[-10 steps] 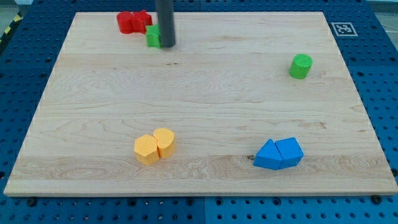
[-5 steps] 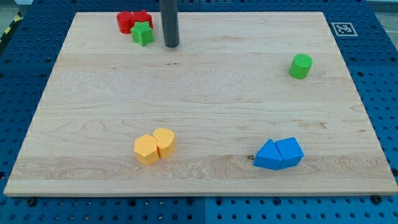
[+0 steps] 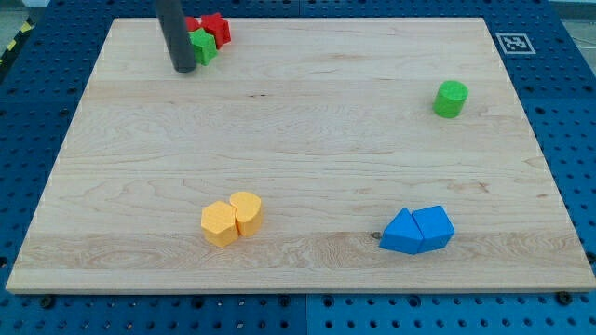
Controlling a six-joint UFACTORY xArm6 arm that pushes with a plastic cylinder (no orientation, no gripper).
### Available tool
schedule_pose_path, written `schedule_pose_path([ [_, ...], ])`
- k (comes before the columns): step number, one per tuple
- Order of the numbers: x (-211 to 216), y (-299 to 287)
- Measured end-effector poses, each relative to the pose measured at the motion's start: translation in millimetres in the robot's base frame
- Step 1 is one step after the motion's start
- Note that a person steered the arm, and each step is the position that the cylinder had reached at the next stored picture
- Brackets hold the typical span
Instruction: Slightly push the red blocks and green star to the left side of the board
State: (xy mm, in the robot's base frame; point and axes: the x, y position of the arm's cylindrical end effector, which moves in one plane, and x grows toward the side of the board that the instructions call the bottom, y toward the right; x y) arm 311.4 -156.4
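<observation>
The red blocks (image 3: 213, 27) sit at the view's top left of the wooden board (image 3: 298, 140); one shows clearly, the other is mostly hidden behind my rod. The green star (image 3: 202, 45) lies just in front of them, touching them. My tip (image 3: 183, 68) rests on the board just left of and slightly below the green star, with the rod covering the star's left edge.
A green cylinder (image 3: 451, 98) stands at the view's right. Two yellow blocks (image 3: 231, 218) sit together at lower centre-left. Two blue blocks (image 3: 418, 230) sit together at lower right. A marker tag (image 3: 511, 43) is off the board's top right corner.
My tip has swung from the right of the green star to its left side. The green star moved left earlier and now sits slightly nearer the red blocks.
</observation>
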Motion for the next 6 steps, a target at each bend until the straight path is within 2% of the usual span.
schedule_pose_path([
  [1, 17, 42],
  [2, 5, 88],
  [4, -34, 82],
  [6, -44, 49],
])
